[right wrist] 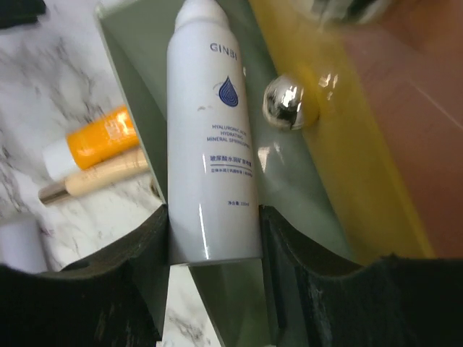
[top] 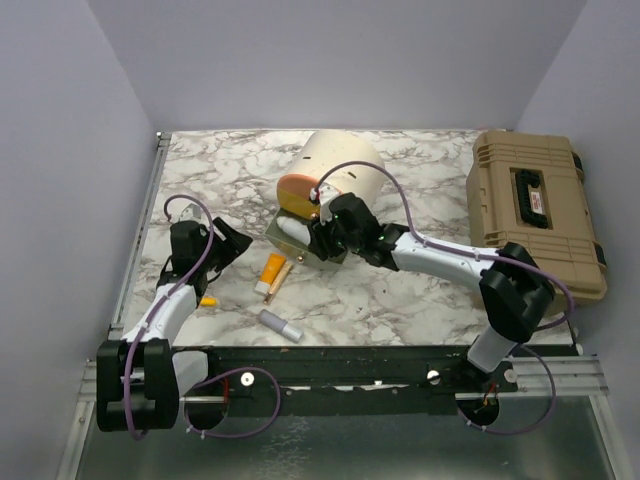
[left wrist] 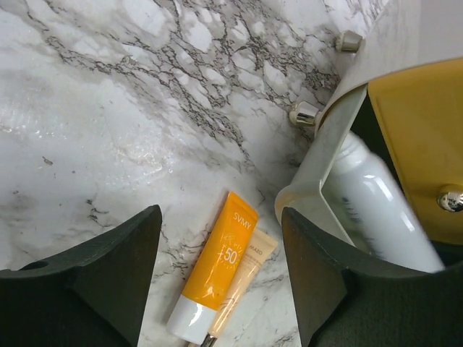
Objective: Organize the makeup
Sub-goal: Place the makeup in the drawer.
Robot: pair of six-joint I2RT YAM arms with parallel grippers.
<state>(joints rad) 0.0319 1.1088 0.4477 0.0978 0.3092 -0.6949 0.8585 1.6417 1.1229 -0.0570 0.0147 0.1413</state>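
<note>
Between right jaws, white bottle (right wrist: 213,144) pinched, left jaws spread to the left of orange tube (left wrist: 221,260)

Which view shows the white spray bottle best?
Right wrist: the white spray bottle fills the frame, label readable, between the fingers of the right gripper. Left wrist catches only part of it at the edge; top external shows a white sliver beside the gripper.
</note>
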